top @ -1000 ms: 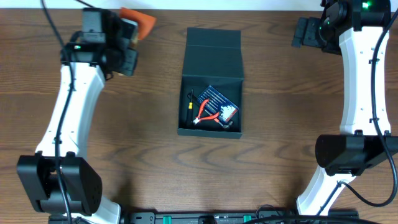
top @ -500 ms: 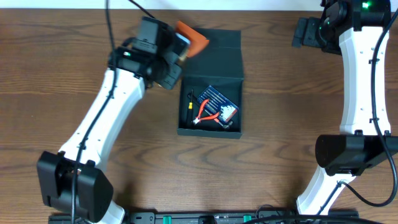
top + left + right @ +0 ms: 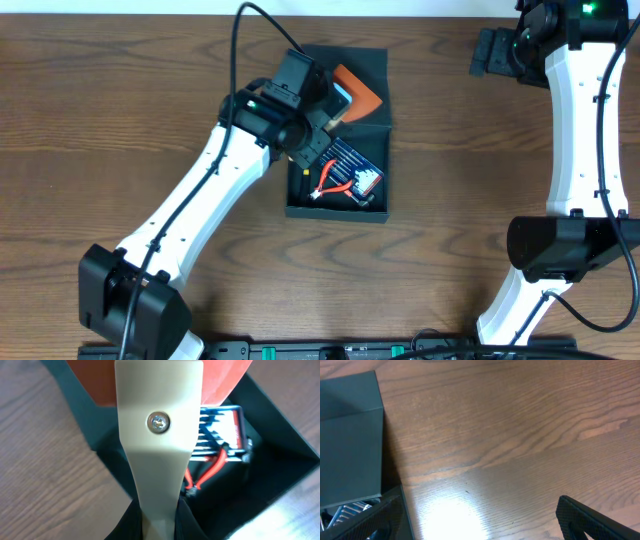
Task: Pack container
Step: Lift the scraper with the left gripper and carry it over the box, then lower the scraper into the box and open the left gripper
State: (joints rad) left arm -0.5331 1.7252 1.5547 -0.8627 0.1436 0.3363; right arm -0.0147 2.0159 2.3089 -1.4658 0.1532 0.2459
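The container (image 3: pixel 338 208), a dark teal-black box with its flap lid (image 3: pixel 345 62) open at the back, sits mid-table. Inside lie a blue drill-bit case (image 3: pixel 352 160), red-handled pliers (image 3: pixel 336 184) and a small yellow-tipped tool (image 3: pixel 300 167). My left gripper (image 3: pixel 328 112) is shut on an orange scraper (image 3: pixel 358 92) with a cream handle (image 3: pixel 159 435), held over the box's back part. The left wrist view shows the box wall (image 3: pixel 280 460), the case (image 3: pixel 222 425) and pliers (image 3: pixel 207 472) below it. My right gripper (image 3: pixel 482 52) is open and empty at the far right.
The right wrist view shows bare brown wood (image 3: pixel 510 435) with the box (image 3: pixel 350 435) at its left edge. The table's far edge runs just behind the box lid. The left arm (image 3: pixel 200 200) slants across the table left of the box.
My left gripper has carried the orange scraper from the far left of the table rightward to above the box. The right arm has not moved.
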